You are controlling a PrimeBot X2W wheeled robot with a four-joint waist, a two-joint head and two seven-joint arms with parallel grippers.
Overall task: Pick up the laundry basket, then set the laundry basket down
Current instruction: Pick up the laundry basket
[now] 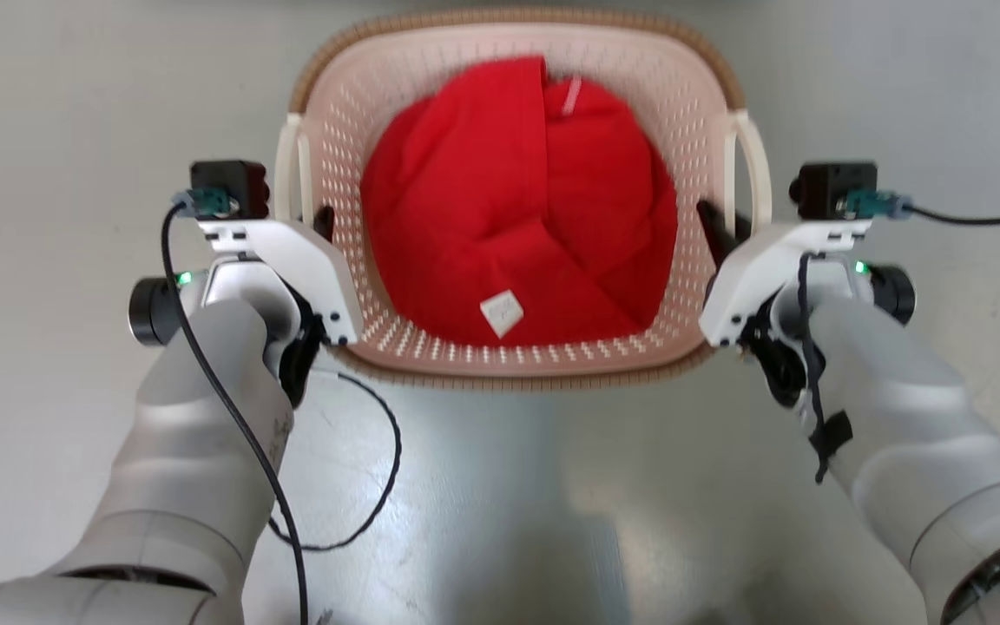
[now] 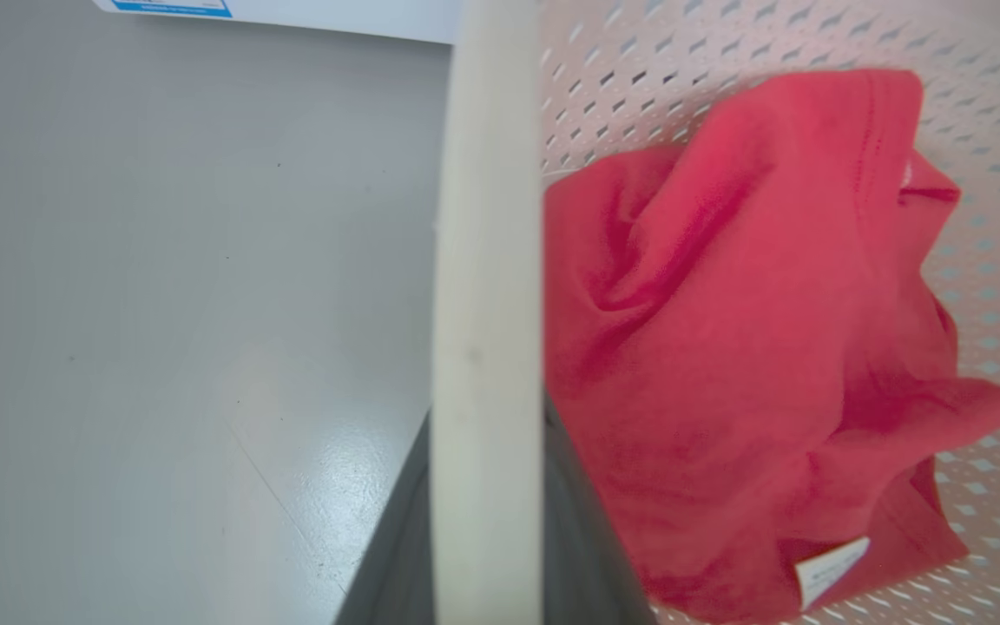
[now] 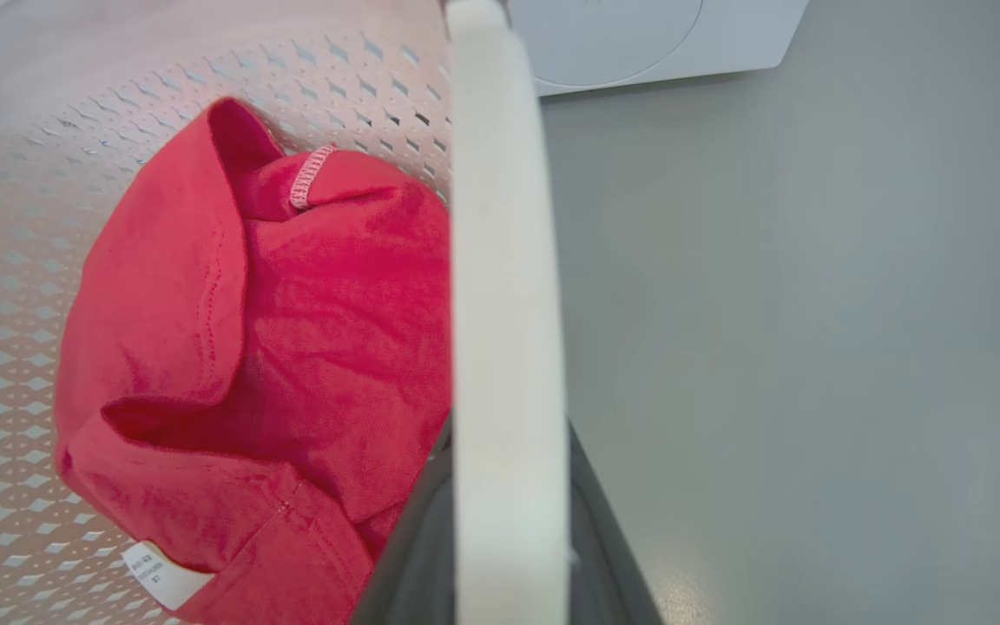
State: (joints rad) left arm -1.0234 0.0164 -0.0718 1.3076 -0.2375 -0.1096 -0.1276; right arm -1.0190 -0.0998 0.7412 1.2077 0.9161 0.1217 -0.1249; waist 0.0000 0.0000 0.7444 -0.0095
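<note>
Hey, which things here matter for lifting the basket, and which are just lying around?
Part of the job:
laundry basket
left gripper and right gripper, both shut on it

Just there:
red garment, lying inside the basket
white appliance beyond it
grey floor

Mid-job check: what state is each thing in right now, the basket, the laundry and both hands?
laundry basket: upright, loaded, held at both sides; lifted or grounded, cannot tell.
red garment: crumpled inside the basket, white label showing.
left hand: shut on the left handle.
right hand: shut on the right handle.
</note>
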